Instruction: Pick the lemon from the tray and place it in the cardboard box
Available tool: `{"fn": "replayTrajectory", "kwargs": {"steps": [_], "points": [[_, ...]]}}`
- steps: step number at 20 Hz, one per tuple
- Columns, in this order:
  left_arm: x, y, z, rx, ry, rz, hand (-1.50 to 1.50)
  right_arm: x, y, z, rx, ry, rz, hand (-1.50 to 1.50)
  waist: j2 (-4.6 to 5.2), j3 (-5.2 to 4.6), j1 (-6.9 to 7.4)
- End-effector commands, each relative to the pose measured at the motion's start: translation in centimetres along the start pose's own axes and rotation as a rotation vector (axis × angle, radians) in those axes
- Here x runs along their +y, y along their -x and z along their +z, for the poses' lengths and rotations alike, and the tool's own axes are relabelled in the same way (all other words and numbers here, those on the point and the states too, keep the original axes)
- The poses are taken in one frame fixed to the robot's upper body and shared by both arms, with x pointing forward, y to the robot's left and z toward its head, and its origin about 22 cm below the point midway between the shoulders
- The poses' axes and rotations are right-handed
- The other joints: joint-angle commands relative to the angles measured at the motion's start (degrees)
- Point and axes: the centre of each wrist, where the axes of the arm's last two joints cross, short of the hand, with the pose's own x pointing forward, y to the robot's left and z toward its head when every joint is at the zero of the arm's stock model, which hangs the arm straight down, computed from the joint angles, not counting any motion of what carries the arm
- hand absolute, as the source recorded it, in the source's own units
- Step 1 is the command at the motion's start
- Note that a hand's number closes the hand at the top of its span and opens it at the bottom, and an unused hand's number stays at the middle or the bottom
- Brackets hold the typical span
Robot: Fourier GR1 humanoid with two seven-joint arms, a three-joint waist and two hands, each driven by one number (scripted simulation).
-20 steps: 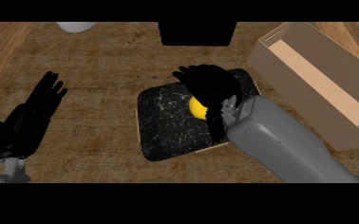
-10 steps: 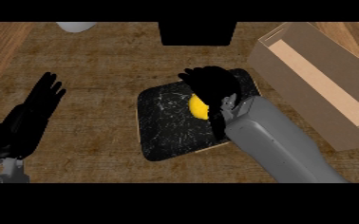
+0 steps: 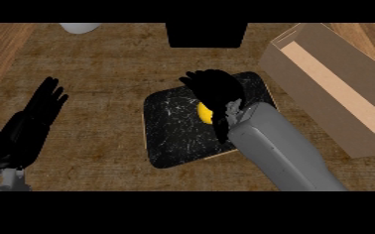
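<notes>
lemon (image 3: 206,112) sits on the black tray (image 3: 172,129), mostly hidden under the right hand (image 3: 214,91) whose fingers are still open. cardboard box (image 3: 326,84) waits open just right of the tray. Left hand (image 3: 36,114) rests open at the left edge. Round fruit could roll out mid-lift imo. No labels or writing visible
</notes>
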Motion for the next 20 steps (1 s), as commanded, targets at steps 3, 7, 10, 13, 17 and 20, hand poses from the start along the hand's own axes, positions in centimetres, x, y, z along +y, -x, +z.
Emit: {"fn": "replayTrajectory", "kwargs": {"steps": [3, 7, 10, 13, 17, 20], "points": [[0.4, -0.8, 1.3, 0.012, 0.017, -0.001, 0.00, 1.6, 0.8, -1.3, 0.029, -0.024, 0.080, -1.50, 0.01, 0.01, 0.24], [0.8, -0.4, -0.9, 0.001, 0.005, 0.006, 0.00, 0.6, -0.9, -1.6, 0.037, -0.024, 0.080, -1.50, 0.04, -0.01, -0.07], [-1.2, -0.2, -0.6, 0.013, 0.014, 0.000, 0.00, -0.3, -2.3, -1.4, 0.055, -0.030, 0.080, -1.50, -0.03, -0.01, -0.11], [-0.4, -0.2, -0.9, 0.007, 0.003, 0.010, 0.00, 2.3, -2.2, -3.2, 0.052, -0.040, 0.077, -1.50, 0.05, 0.00, 0.11], [0.0, -0.2, -1.1, -0.009, -0.007, 0.008, 0.00, 4.1, -0.8, -3.0, 0.099, -0.039, 0.096, -1.50, 0.03, 0.00, -0.11], [0.5, 0.1, 0.6, 0.002, -0.006, 0.009, 0.00, 2.9, -1.8, -1.8, 0.108, -0.028, 0.094, -1.50, -0.07, 0.00, -0.11]]}}
